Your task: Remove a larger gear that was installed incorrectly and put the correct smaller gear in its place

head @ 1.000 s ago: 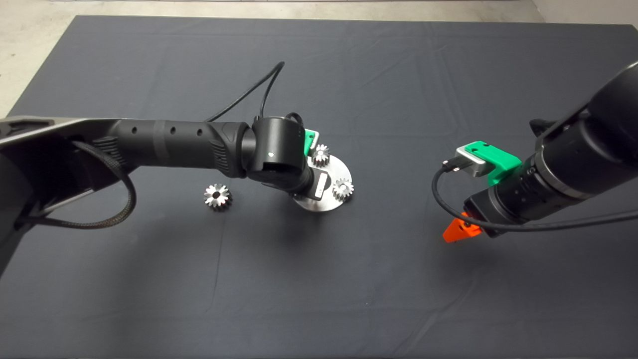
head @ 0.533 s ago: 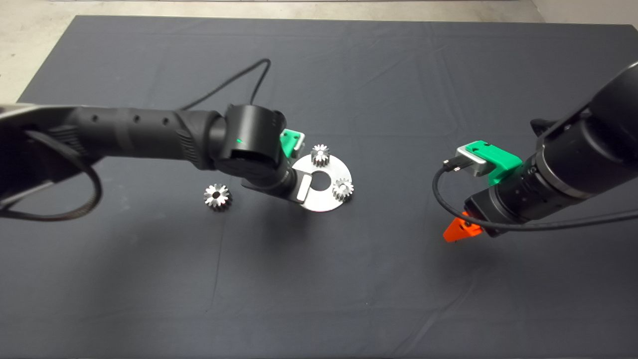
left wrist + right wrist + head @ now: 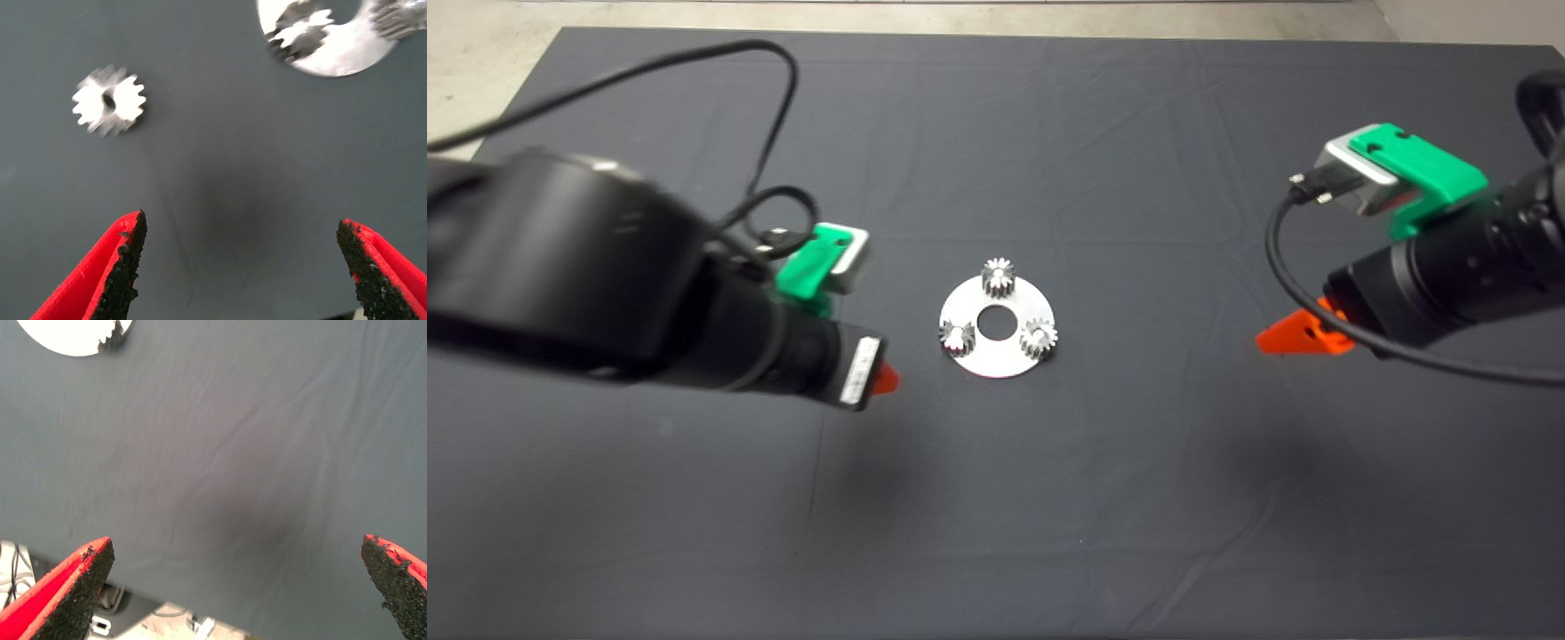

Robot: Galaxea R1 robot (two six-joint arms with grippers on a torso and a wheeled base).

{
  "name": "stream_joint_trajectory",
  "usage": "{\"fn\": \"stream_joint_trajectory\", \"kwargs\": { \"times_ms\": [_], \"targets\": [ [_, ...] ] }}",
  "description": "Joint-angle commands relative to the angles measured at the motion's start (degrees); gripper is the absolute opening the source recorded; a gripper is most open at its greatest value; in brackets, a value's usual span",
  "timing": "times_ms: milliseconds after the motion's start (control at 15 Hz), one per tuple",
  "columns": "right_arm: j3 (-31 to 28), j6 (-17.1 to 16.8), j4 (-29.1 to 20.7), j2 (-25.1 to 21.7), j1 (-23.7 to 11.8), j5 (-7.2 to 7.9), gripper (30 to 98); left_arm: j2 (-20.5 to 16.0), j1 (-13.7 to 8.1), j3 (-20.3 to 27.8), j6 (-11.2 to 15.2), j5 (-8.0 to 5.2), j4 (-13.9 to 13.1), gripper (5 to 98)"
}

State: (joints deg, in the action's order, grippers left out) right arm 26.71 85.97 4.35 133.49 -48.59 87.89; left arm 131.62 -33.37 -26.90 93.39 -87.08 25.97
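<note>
small gear point(image 3: 957, 335) now seated on plate point(image 3: 1000, 360); left gripper point(image 3: 243, 267) pulled back, jaws open and empty; right gripper point(image 3: 240, 587) idle, jaws open.

Lying flat on bare mat: larger gear point(image 3: 108, 100), blurred. Seemingly sitting upright on disc: smaller gear point(image 3: 957, 335).

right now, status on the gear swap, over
Left gripper open, off the round plate. Right gripper open, idle at right. Three small gears on plate; larger gear loose on mat. Nothing in the way.
</note>
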Motion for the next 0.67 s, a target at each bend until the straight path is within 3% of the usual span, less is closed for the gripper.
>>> {"fn": "stream_joint_trajectory", "kwargs": {
  "times_ms": [0, 267, 400, 600],
  "targets": [
    [-6.9, 6.0, -0.9, -0.2, -9.7, 4.22, 97.7, -6.1, -3.5, 6.1, 2.9, -3.63, -2.4, 69.7],
    [-7.6, 6.1, -2.4, -2.8, -16.6, 4.13, 97.7, -13.0, -3.5, 10.2, 2.8, -3.83, -2.5, 69.7],
    [-8.0, 6.2, -2.9, -2.8, -17.3, 4.04, 97.7, -15.9, -3.5, 10.7, 2.7, -3.89, -2.5, 69.7],
    [-7.9, 6.2, -2.8, -2.9, -17.3, 4.04, 97.7, -13.9, -3.5, 10.8, 2.0, -3.71, -2.6, 69.6]
  ]
}}
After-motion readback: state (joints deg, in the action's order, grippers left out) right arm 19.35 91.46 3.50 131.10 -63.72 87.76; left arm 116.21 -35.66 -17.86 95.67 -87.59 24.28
